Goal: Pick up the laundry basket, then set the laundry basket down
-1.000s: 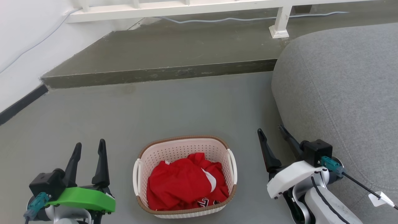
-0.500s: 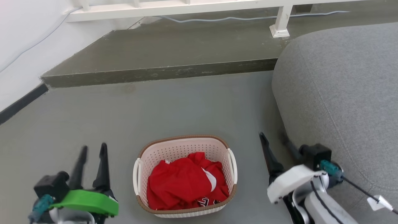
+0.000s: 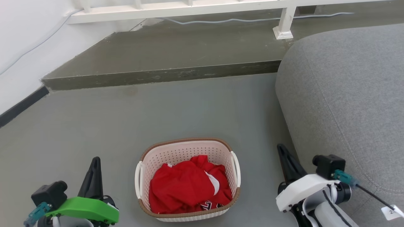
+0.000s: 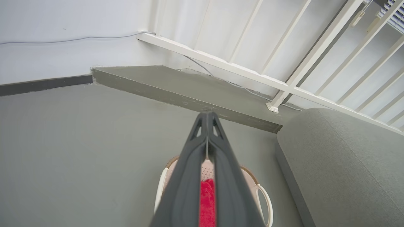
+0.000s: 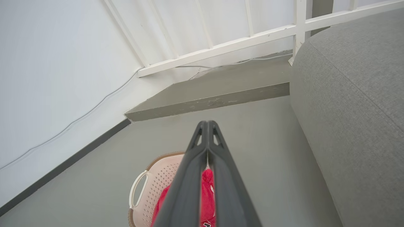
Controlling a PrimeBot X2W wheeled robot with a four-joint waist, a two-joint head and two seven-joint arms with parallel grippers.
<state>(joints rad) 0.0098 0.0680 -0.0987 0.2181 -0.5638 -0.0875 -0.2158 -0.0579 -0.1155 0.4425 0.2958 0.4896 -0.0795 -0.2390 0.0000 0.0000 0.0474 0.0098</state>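
laundry basket (image 3: 189, 150) on the floor (image 3: 189, 107), a gripper on either side
red cloth (image 3: 186, 186), probably a shirt, lies in it; left gripper (image 3: 94, 160) and right gripper (image 3: 281, 149) flank it without touching, fingers pressed together, holding nothing.

cream-white perforated laundry basket (image 3: 189, 153) with brown woven-look rim, red garment (image 3: 183, 186) with white and black markings, plain grey floor (image 3: 157, 110), grey fabric sofa (image 3: 347, 94), white railing (image 3: 189, 11)

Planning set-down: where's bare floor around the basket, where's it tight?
Open floor between the laundry basket and the raised step, and left toward the baseboard. Tight on the right: right gripper sits between basket and grey sofa.
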